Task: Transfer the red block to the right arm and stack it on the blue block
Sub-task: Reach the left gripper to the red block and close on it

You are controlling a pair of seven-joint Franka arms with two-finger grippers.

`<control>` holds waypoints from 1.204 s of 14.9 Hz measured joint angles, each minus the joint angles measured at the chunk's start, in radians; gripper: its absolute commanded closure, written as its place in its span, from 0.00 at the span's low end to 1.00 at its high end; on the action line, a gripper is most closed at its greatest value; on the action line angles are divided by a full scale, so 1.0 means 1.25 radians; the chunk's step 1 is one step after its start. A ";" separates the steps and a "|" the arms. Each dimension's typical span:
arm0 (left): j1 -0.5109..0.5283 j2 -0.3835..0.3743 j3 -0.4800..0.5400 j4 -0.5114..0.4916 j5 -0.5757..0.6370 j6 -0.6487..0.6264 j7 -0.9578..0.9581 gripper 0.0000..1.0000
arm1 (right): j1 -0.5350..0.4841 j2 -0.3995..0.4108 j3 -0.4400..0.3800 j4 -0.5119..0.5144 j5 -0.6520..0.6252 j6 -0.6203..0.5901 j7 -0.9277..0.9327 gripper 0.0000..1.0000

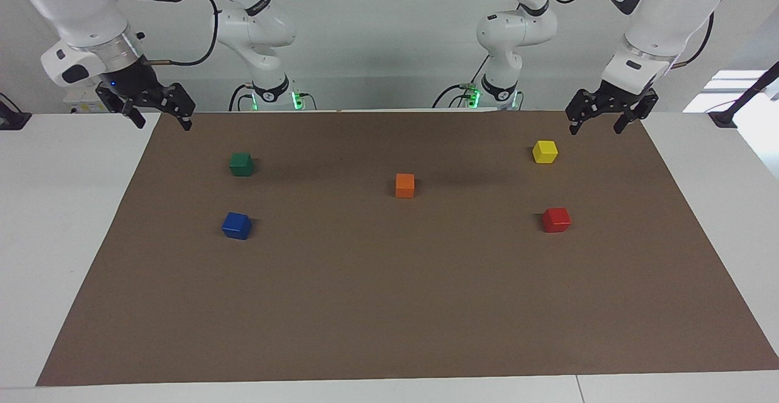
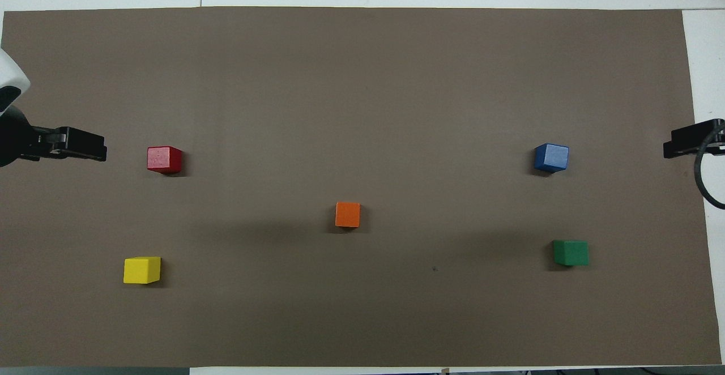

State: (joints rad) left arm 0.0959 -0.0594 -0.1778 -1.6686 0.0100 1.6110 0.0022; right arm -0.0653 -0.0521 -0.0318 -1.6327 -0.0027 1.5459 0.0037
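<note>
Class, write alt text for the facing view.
Five cubes sit apart on a brown mat: red block, blue block, orange, yellow, green. Left gripper and right gripper hang open, empty.

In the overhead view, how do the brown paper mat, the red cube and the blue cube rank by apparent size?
1. Brown paper mat, far the largest.
2. Glossy red cube and glossy blue cube: look alike, no ranking.

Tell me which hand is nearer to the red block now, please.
Left. The left hand hangs open at the mat's edge on the red block's end of the table. The right hand waits open at the other end, near the blue cube.
</note>
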 measured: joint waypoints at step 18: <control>0.002 0.072 0.020 -0.226 0.000 0.296 -0.012 0.00 | 0.000 0.000 0.000 0.000 0.000 0.000 0.000 0.00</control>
State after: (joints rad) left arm 0.0989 0.0304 -0.1529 -1.9515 0.0100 1.9814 -0.0125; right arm -0.0653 -0.0522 -0.0318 -1.6327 -0.0028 1.5459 0.0037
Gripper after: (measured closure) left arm 0.000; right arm 0.000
